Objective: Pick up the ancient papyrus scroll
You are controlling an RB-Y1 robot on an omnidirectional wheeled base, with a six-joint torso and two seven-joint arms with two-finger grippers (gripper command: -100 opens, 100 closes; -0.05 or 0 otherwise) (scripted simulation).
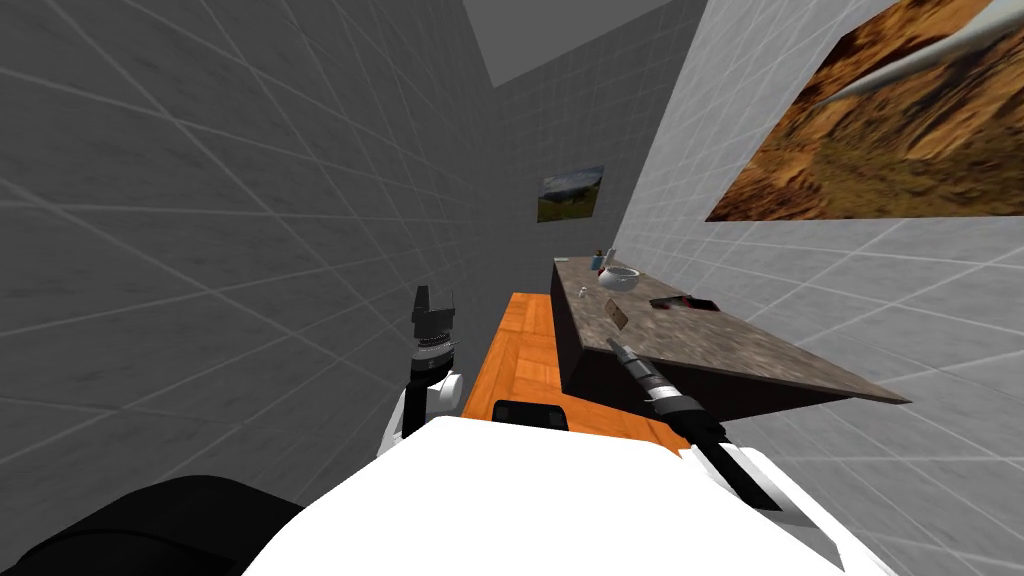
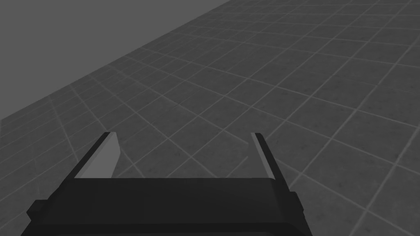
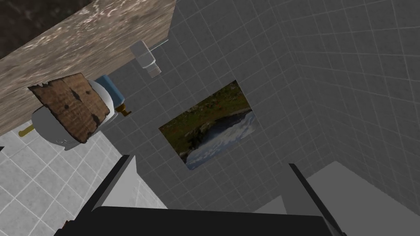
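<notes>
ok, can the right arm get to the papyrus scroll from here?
No, not from here; the base must drive closer first. The right hand is open but still well short of the papyrus scroll on the stone countertop, with nothing between them. The scroll sits off to one side of its aim, so it would need to swing over too.

Right wrist view: the worktop [image 3: 82,37] is cut by the picture's edge; the ragged brown scroll [image 3: 69,106] covers much of a white rounded vessel [image 3: 47,133] behind it; the vessel partly hides a blue item [image 3: 114,91]; a red speck [image 3: 65,223] is cut by the picture's edge and cannot be named. Head view: small items [image 1: 600,258] at the worktop's far end are too small to tell; a dark flat thing [image 1: 685,302] cannot be identified; the large wall picture [image 1: 880,120] is cut by two edges; a black mass [image 1: 130,520] is cut by the lower edge.
</notes>
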